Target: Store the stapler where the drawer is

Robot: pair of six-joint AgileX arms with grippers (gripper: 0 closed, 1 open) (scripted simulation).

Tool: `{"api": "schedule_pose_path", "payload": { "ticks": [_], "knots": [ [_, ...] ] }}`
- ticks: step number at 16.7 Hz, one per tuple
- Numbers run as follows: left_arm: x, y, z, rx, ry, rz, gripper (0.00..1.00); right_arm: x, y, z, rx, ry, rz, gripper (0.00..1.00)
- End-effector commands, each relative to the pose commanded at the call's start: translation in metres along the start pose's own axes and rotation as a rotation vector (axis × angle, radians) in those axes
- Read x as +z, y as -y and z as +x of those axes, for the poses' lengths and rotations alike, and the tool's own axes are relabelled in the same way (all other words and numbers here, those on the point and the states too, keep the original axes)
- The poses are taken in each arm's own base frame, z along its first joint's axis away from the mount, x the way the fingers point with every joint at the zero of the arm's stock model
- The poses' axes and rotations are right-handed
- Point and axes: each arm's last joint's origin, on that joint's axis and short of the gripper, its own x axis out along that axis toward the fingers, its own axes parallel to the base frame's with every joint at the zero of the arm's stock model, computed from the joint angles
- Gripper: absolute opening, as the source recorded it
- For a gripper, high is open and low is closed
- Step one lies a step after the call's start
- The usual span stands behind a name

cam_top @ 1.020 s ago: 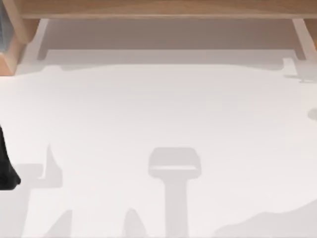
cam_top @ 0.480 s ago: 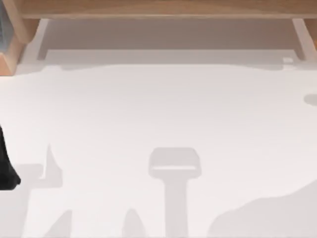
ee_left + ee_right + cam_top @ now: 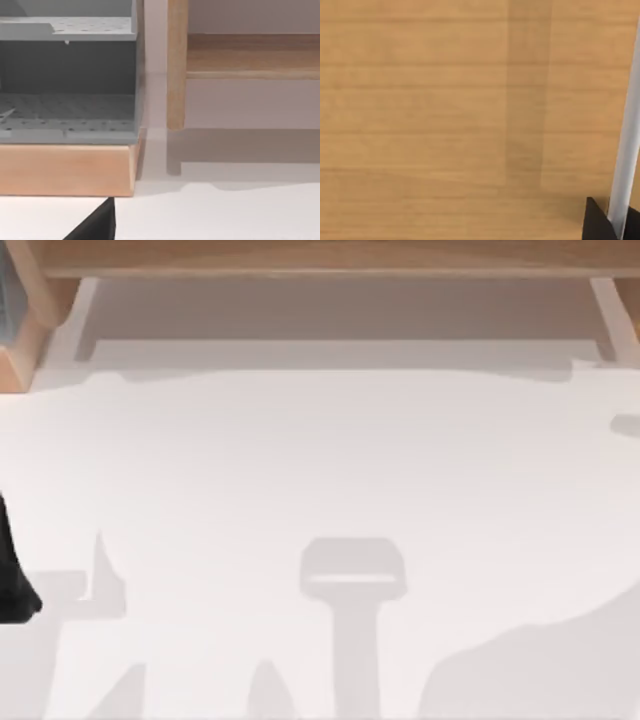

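Top view: white table [image 3: 320, 460]; wooden cabinet [image 3: 320, 255] along far edge.
Left arm [image 3: 12, 570]: parked at left edge.
Right gripper: close against wood panel [image 3: 420, 100]; opening indeterminate.
Stapler: location undetermined.
Advice: locate the drawer handle before closing.

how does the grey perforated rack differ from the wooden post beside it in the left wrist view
Colour: the grey perforated rack is flat grey, while the wooden post is light wood.
Surface: the rack is dotted with small holes, and the post is plain.
Pose: the rack's panels lie level in two tiers on a wooden base, whereas the post stands upright.
Both are straight-edged pieces.
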Motion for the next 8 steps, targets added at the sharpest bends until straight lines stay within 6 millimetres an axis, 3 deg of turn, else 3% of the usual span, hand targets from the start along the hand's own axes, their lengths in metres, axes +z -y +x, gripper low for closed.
{"api": "schedule_pose_path", "payload": {
  "ticks": [8],
  "knots": [
    [0.0000,0.0000,0.0000,0.000,0.000,0.000,1.00,0.0000,0.0000,0.0000,0.000,0.000,0.000,0.60]
  ]
}}
